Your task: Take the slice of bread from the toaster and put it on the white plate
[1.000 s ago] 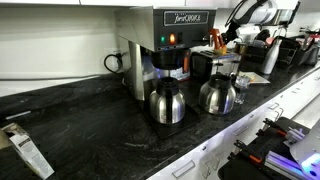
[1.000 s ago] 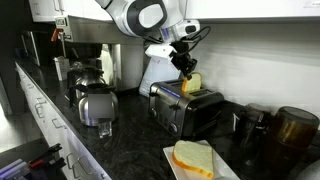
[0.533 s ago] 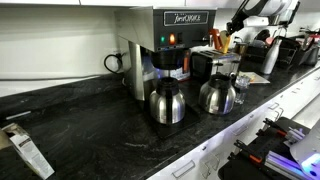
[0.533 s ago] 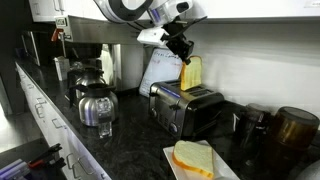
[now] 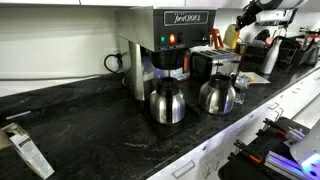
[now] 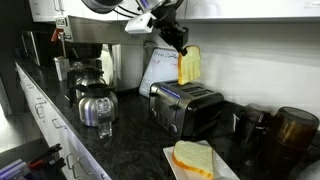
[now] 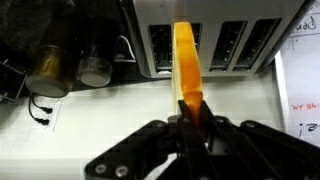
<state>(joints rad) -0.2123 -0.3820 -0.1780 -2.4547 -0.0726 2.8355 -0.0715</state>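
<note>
My gripper (image 6: 181, 47) is shut on the slice of bread (image 6: 189, 66), which hangs on edge, clear above the toaster (image 6: 186, 108). In the wrist view the orange slice (image 7: 185, 62) is pinched between my fingers (image 7: 190, 116), with the toaster's slots (image 7: 205, 48) beyond it. In an exterior view the slice (image 5: 231, 38) shows far off above the toaster (image 5: 211, 64). The white plate (image 6: 178, 170) lies in front of the toaster and holds another slice of bread (image 6: 193, 158).
Two steel carafes (image 5: 167, 102) (image 5: 217, 94) stand before a tall coffee brewer (image 5: 170, 45). In an exterior view a carafe (image 6: 97, 105) stands left of the toaster, and dark jars (image 6: 293, 130) to its right. A backsplash wall lies behind.
My gripper has risen with the slice of bread, lifting it from partly down in the toaster slot to just above the toaster.
</note>
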